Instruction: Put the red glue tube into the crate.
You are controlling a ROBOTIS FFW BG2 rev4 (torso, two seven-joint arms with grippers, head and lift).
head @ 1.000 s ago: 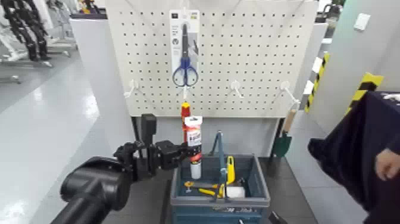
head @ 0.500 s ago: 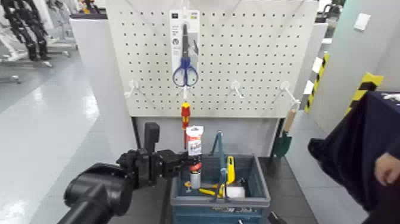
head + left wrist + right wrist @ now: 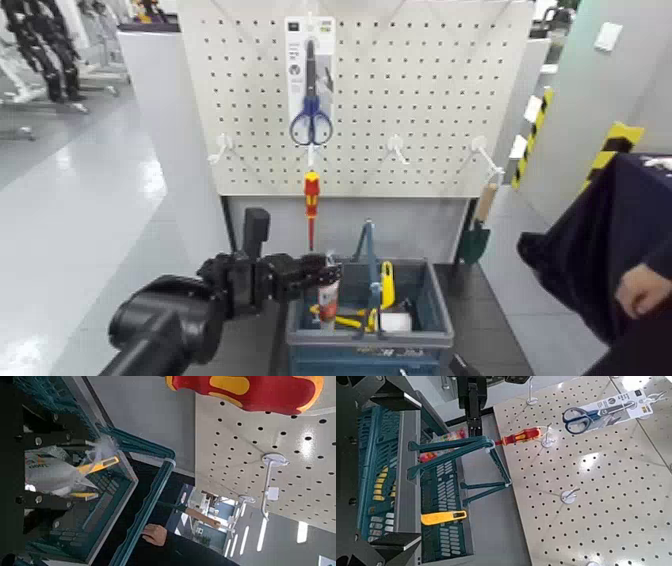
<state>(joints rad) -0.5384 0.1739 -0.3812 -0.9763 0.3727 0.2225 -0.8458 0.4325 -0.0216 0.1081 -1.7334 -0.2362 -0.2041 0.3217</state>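
The red glue tube (image 3: 327,297) stands upright inside the blue-grey crate (image 3: 366,350), left of the crate's central handle (image 3: 367,262). Only its white and red upper part shows above the rim. My left gripper (image 3: 327,270) hovers just above the tube's top, open, with the tube below its fingers and not between them. The left wrist view looks down into the crate (image 3: 149,495), and the tube shows blurred there. In the right wrist view the crate (image 3: 391,479) lies between the spread fingers of my open right gripper (image 3: 399,475), which holds nothing.
A pegboard (image 3: 420,120) rises behind the crate, with blue-handled scissors (image 3: 311,95) on a card and a red-and-yellow screwdriver (image 3: 311,200) hanging below them. Yellow-handled tools (image 3: 386,285) lie in the crate. A person in dark clothes (image 3: 600,260) stands at the right.
The glue tube has dropped from between the left gripper's fingers down into the crate. The left gripper sank slightly and has let go.
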